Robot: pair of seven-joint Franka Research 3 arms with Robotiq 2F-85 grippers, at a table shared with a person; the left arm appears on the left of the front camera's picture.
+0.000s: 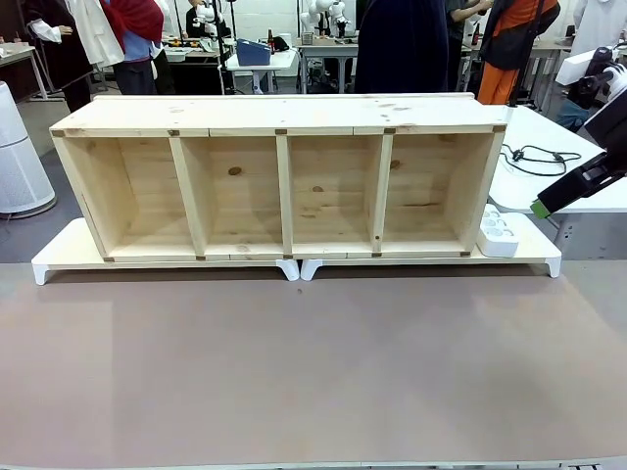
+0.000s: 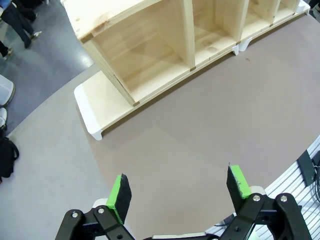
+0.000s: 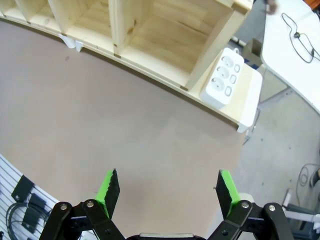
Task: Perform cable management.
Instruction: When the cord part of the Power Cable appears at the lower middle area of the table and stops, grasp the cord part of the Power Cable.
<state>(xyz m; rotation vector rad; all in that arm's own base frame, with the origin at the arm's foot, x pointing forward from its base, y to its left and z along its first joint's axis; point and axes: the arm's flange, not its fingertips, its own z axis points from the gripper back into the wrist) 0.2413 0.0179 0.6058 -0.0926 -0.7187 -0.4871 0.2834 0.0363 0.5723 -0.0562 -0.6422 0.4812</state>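
1. Up close, both grippers hang over the brown table [image 1: 313, 372] with nothing in them. The left gripper [image 2: 180, 187] has its green pads [image 2: 120, 192] spread wide in its wrist view. The right gripper [image 3: 167, 187] is just as wide apart and just as empty in its own view.
2. Seen from the front camera, the right arm comes in at the right edge. One green-tipped finger [image 1: 540, 208] slants down toward the shelf's right end, clear of it.
3. Farther across the table, two white risers [image 1: 69, 257] stand end to end. They carry a pale wooden shelf [image 1: 284, 116], its four open compartments facing the robot.
4. The white power strip [image 1: 497, 233] lies on the right-hand riser, just beside the shelf's right end. The right wrist view looks down on the power strip [image 3: 223, 77] and shows its sockets facing up; from the front it reads as little more than a small white block.
5. Beyond that, across a gap from the risers, a white side table [image 1: 558, 132] holds the cable [image 1: 519, 153], thin and black, lying in loose loops. The right wrist view catches the cable [image 3: 297, 35] in its top right corner. Neither view lets its run be traced to the power strip.
6. Farthest off, the left wrist view takes in the shelf's left end and the grey floor [image 2: 45, 75] past it, where a person's legs [image 2: 17, 22] show at the top left corner.
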